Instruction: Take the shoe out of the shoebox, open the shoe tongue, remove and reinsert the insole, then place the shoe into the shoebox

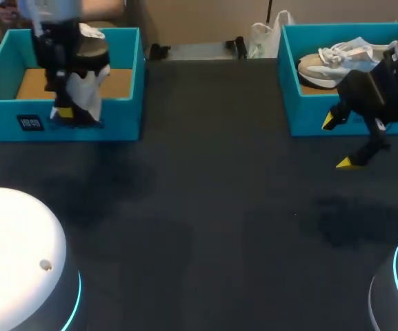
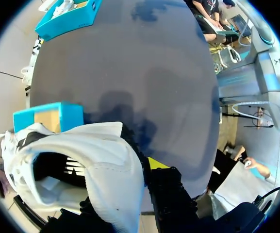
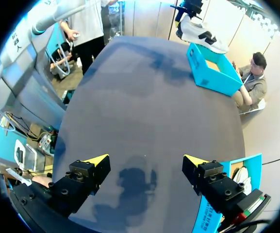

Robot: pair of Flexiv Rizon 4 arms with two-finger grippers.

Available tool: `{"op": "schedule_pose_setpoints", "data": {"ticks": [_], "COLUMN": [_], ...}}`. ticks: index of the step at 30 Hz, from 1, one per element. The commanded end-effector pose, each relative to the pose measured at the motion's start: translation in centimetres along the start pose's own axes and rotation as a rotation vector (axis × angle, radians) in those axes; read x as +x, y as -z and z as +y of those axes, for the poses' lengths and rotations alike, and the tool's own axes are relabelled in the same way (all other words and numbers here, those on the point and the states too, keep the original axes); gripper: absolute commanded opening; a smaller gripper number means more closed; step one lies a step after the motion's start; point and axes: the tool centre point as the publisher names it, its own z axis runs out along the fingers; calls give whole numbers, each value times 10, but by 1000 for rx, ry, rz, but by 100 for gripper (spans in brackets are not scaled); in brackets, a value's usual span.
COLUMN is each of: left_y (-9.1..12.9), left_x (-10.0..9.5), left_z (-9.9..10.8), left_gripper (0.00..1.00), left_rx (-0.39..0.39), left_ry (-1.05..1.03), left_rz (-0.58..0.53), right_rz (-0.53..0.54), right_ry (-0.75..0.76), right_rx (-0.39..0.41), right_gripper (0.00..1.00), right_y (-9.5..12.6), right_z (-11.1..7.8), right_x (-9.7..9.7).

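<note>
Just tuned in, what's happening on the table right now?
The left end effector is shut on a white shoe, holding it in the air over the left shoebox. The right end effector hangs open above the table in front of the right shoebox, where a second shoe lies.

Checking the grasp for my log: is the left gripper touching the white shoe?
Touching. In the left wrist view the white shoe presses against a finger of the left gripper; the head view shows it lifted above the shoebox.
</note>
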Motion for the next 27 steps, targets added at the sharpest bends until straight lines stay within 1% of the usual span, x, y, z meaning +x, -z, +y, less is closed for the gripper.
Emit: {"op": "schedule_pose_setpoints", "data": {"ticks": [1, 2, 5, 9, 12, 13, 17, 19, 23, 27], "left_y": [3, 3, 1, -2, -4, -5, -8, -9, -7, -5], "left_x": [-7, -10, -18, -33, -43, -46, -58, -66, -76, -86], "left_z": [36, 43, 60, 81, 95, 101, 115, 123, 130, 135], "left_gripper": [0, 0, 0, 0, 0, 0, 0, 0, 0, 0], "left_rx": [39, 44, 14, -21, -33, -26, -29, -17, -11, -28], "left_ry": [24, 37, 54, 99, 116, 113, 136, 139, 120, 108], "left_rz": [3, 10, 13, 45, 46, 45, 31, 23, -14, -32], "right_rz": [1, 1, 1, 1, 1, 1, 1, 1, 1, 1], "right_ry": [0, 0, 0, 0, 0, 0, 0, 0, 0, 0], "right_rx": [1, 1, 1, 1, 1, 1, 1, 1, 1, 1], "right_gripper": [100, 100, 100, 100, 100, 100, 100, 100, 100, 100], "right_y": [-1, -1, -1, -1, -1, -1, -1, -1, -1, -1], "right_z": [0, 0, 0, 0, 0, 0, 0, 0, 0, 0], "right_x": [-1, -1, -1, -1, -1, -1, -1, -1, -1, -1]}}
